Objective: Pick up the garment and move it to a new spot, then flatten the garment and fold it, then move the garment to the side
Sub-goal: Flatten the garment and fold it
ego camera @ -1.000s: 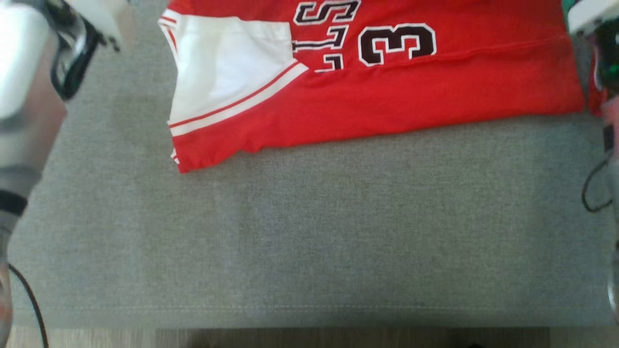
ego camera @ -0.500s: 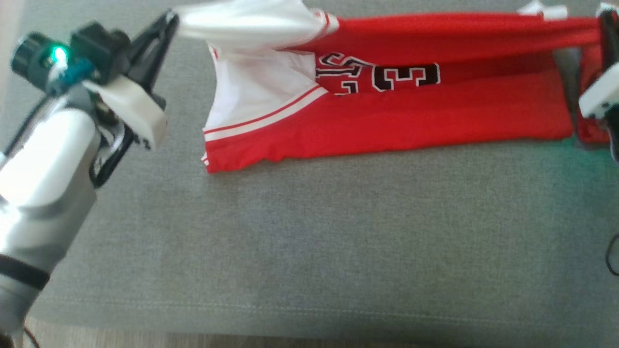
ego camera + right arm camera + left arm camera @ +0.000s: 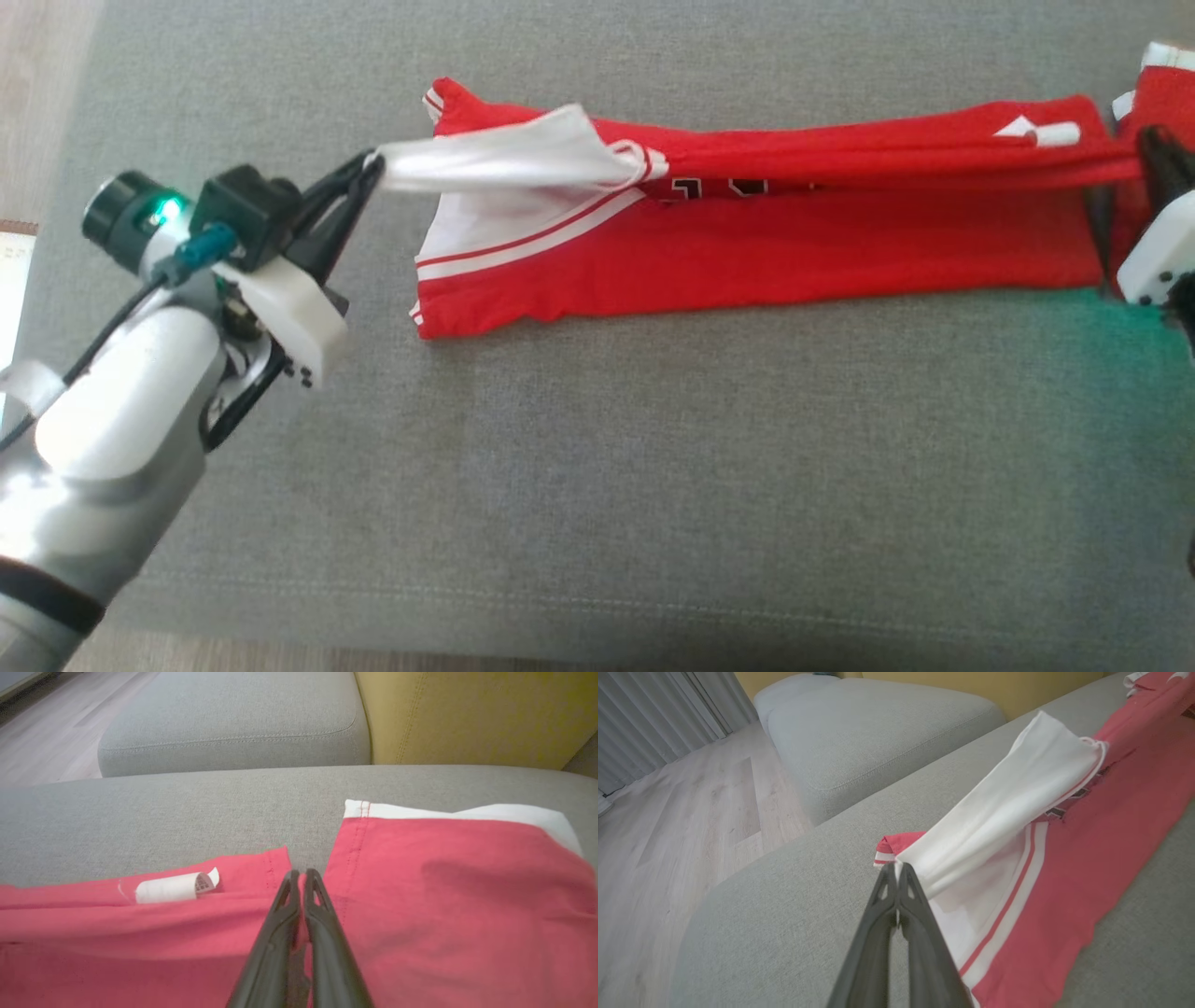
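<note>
Obs.: the jersey (image 3: 747, 252) lies lengthwise across the far half of the grey cushion (image 3: 653, 467). Its lower layer rests flat on the fabric. Its upper layer is raised and pulled taut between my two claws.

Left claw (image 3: 373, 163): clenched. In the left wrist view the two fingers meet at the tips (image 3: 896, 868) on the edge of the white sleeve panel (image 3: 1008, 807), so it is grasping the jersey (image 3: 1087, 858). The panel is drawn into a narrow, creased band (image 3: 523, 159) above the flat layer. A red hemmed corner (image 3: 896, 845) shows just beyond the tips. A green light (image 3: 168, 207) is lit on this wrist.

Right claw (image 3: 1153, 149): clenched on the jersey at its other end. In the right wrist view red cloth (image 3: 444, 882) sits pinched between the closed fingers, whose tips (image 3: 301, 875) lie at a split in the hem. A curled white label (image 3: 173, 887) sits on the red cloth just beside the fingers; it is also seen from the head (image 3: 1050, 133).

Black numerals (image 3: 719, 187) are mostly hidden under the taut upper fold.

Surroundings: a second cushion (image 3: 233, 718) beyond the first, a yellow backrest (image 3: 467, 714) and a wood floor (image 3: 668, 835).
</note>
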Robot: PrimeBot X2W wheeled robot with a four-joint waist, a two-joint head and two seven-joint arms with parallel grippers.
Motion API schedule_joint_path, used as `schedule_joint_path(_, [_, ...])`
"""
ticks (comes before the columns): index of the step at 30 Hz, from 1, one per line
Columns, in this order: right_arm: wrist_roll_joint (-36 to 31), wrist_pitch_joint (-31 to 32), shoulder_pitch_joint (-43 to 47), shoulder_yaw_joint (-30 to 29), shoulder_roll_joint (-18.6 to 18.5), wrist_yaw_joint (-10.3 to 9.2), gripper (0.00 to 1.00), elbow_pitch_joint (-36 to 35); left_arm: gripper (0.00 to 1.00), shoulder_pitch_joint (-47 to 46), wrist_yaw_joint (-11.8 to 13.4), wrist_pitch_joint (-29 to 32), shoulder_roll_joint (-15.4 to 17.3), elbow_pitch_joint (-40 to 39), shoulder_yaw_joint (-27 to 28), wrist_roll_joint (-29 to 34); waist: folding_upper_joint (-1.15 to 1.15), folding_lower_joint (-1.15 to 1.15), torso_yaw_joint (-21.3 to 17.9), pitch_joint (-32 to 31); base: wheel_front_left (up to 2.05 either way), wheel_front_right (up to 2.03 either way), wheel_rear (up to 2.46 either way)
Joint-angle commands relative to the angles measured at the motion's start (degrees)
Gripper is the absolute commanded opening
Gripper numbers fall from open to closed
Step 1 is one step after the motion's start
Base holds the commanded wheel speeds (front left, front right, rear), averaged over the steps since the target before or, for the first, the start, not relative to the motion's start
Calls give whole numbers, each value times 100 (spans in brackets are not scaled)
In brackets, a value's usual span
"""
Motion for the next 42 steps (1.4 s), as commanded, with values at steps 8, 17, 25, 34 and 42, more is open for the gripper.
schedule_joint_path(8, [-75,423,306,266,-310,20,0,-349,0,89,41,177,296,-98,12,9,0,1,-22,-9,0,0,0])
schedule_joint_path(17, [67,941,512,338,-454,20,100,-620,100,207,95,191,121,270,-114,-5,0,1,-114,-56,0,0,0])
schedule_joint_path(25, [457,595,524,-202,-92,20,100,-1273,100,276,498,-50,-111,327,481,-431,0,1,-179,-157,0,0,0])
schedule_joint_path(34, [502,-580,769,-458,855,20,100,-1996,100,908,1211,-104,-724,-1143,2563,-544,0,1,-128,-263,0,0,0])
schedule_joint_path(42, [-281,-1642,1285,-364,1435,20,100,-2244,100,2304,979,-105,-1919,-2254,4263,169,0,1,-69,-341,0,0,0])
